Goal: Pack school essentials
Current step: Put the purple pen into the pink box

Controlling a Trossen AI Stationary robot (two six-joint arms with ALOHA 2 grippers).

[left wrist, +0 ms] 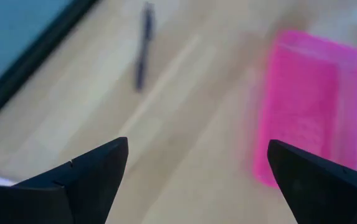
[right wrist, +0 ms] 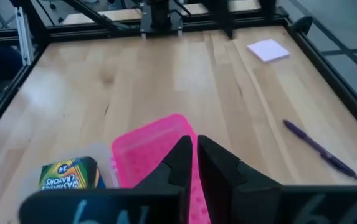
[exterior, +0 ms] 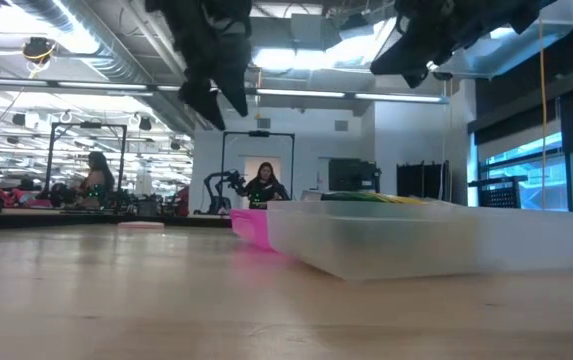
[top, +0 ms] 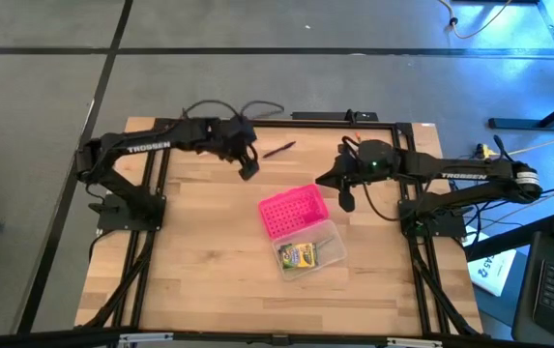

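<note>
Your slim dark purple pen [top: 278,150] lies near the table's [top: 199,271] far edge: light, stiff, prone to roll; pinch it mid-shaft. Left gripper [top: 248,169] hovers beside it, gaping; right gripper [top: 347,200] closed, empty

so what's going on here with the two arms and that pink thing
The robot is packing school supplies into a clear case whose pink lid lies open beside it. A crayon box is already inside. The left gripper, jaws open, hovers near a pen on the table; the right gripper, jaws shut, holds nothing.
</note>
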